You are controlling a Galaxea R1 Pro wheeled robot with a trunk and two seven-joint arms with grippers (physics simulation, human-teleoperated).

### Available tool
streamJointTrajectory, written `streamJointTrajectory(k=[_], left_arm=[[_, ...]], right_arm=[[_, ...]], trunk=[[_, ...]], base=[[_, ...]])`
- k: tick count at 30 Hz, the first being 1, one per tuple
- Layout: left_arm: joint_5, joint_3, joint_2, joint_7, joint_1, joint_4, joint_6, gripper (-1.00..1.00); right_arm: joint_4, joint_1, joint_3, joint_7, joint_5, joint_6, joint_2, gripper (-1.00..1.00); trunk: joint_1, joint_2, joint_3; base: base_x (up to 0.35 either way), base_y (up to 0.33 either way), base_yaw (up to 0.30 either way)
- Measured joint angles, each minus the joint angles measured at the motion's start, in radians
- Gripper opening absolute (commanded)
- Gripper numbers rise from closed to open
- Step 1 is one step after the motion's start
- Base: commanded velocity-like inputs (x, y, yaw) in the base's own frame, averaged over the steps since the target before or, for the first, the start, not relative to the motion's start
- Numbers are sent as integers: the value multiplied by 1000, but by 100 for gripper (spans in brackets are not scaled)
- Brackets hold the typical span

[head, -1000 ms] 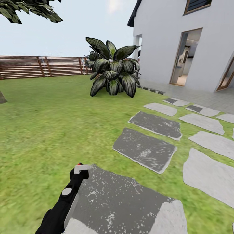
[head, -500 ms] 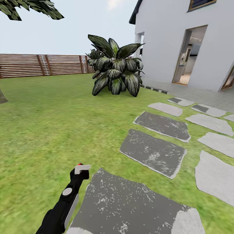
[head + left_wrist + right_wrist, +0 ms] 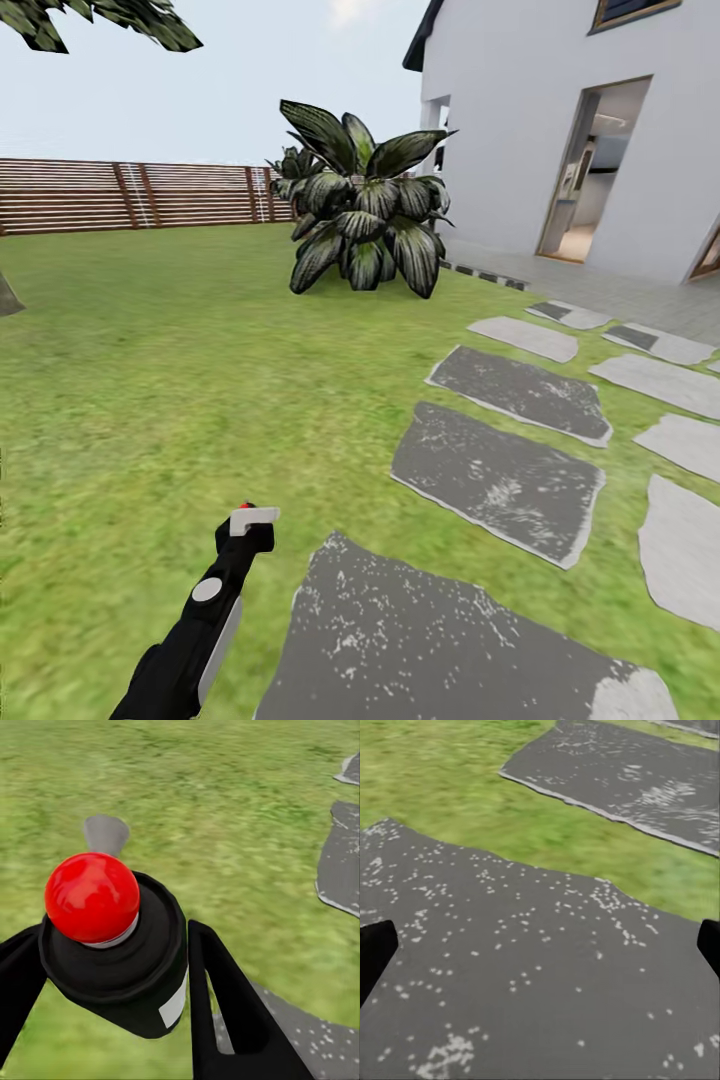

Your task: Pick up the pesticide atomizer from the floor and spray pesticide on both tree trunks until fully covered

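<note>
Left gripper clamped on the pesticide atomizer: black fingers pressed against both sides of the black bottle body, glossy red cap on top, small white label patch on the side. In the head view, left gripper low at the left, reaching forward over the grass, atomizer at its tip with a whitish part and a red spot showing. Held above the lawn, off the ground, just beside the near edge of the closest stepping stone.

Right gripper spread wide, nothing between the jaws: dark fingertips at opposite edges of the right wrist view, pointing down at a speckled dark grey paving stone, with a strip of grass and another stone beyond.

Ahead in the head view: green lawn, a run of grey stepping stones curving toward the white house with an open doorway. Broad-leaved dark plant on the grass near the house corner. Brown slatted wooden fence along the far side. Jagged dark tree foliage at the upper left corner, and a sliver of a tree trunk base at the left edge, well apart from the atomizer.
</note>
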Motion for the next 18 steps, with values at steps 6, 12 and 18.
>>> streamJointTrajectory(k=[6,12,18], left_arm=[[0,0,0,0,0,0,0,-100],[-1,0,1,0,0,-4,1,-100],[-1,0,0,0,0,-2,2,-100]], right_arm=[[-120,1,-4,-4,-2,0,-11,100],[-135,2,-3,-1,-1,0,-12,100],[-134,2,-2,0,-1,0,-5,100]], trunk=[[0,0,0],[0,0,-1],[0,0,-7]], base=[[169,279,0],[169,279,30],[169,279,190]])
